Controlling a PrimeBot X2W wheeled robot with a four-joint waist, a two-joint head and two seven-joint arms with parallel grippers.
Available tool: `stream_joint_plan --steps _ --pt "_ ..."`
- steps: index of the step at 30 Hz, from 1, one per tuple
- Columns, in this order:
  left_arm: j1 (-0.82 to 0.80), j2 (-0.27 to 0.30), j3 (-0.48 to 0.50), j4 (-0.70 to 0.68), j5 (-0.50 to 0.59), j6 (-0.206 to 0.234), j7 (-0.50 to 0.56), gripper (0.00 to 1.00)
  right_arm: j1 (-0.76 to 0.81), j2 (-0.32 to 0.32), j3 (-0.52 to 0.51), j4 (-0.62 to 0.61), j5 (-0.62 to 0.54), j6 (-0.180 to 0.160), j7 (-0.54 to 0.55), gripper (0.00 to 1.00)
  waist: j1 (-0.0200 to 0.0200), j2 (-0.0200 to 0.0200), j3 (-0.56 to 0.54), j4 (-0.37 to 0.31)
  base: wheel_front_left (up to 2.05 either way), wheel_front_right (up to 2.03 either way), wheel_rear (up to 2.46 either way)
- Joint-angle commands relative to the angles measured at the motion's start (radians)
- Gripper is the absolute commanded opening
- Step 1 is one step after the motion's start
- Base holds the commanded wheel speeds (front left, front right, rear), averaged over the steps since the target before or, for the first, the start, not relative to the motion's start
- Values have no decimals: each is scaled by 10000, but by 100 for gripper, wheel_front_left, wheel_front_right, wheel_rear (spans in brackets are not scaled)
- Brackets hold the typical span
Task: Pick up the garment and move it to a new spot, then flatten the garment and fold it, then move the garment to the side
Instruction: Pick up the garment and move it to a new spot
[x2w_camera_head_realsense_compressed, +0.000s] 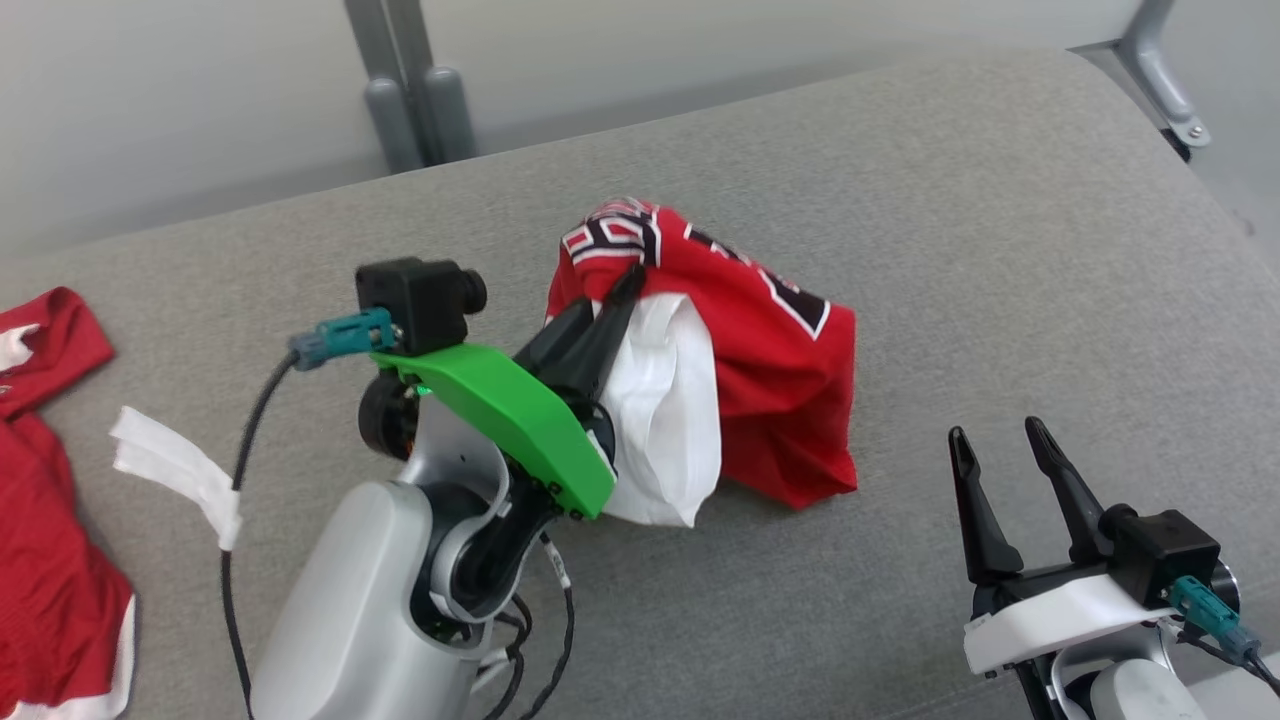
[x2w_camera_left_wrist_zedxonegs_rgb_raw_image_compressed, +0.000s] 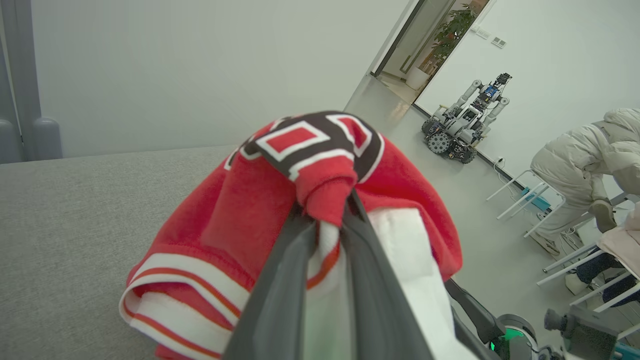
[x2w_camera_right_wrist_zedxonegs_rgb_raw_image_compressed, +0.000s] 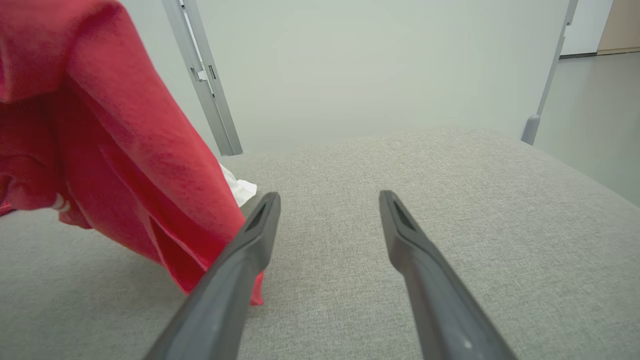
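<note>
Red garment (x2w_camera_head_realsense_compressed: 770, 340), soft & limp, is pinched by left gripper (x2w_camera_head_realsense_compressed: 612, 300); right gripper (x2w_camera_head_realsense_compressed: 998, 430), fingers wide apart & empty, could take its lower edge.

Red jersey (x2w_camera_head_realsense_compressed: 770, 380) with white lining, black white-outlined numerals, red-and-white striped trim; grey fabric surface (x2w_camera_head_realsense_compressed: 1000, 250); green wrist bracket (x2w_camera_head_realsense_compressed: 500, 400).

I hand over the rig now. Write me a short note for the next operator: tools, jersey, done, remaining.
Left tool: shut on the jersey, which hangs bunched from it, lower edge above the grey surface.
Right tool: open, holding nothing, apart from the jersey.
Done: jersey gripped and lifted.
Remaining: set it at a new spot, flatten, fold, move aside.
</note>
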Motion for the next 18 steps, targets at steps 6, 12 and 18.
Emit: stream_joint_plan --steps 6,12,18 --pt "180 27 -1036 3554 -120 -85 -1394 0 173 113 -185 -3 23 4 -31 100 0 0 206 -660 0 0 0" --pt "-87 29 -2375 5169 156 -307 -2919 82 -45 -11 -188 -67 -52 4 -31 100 0 0 179 -107 0 0 0" --pt "12 71 -2469 5088 683 134 -4894 100 -112 -539 -309 -286 -204 4 -31 100 0 0 -98 706 0 0 0"
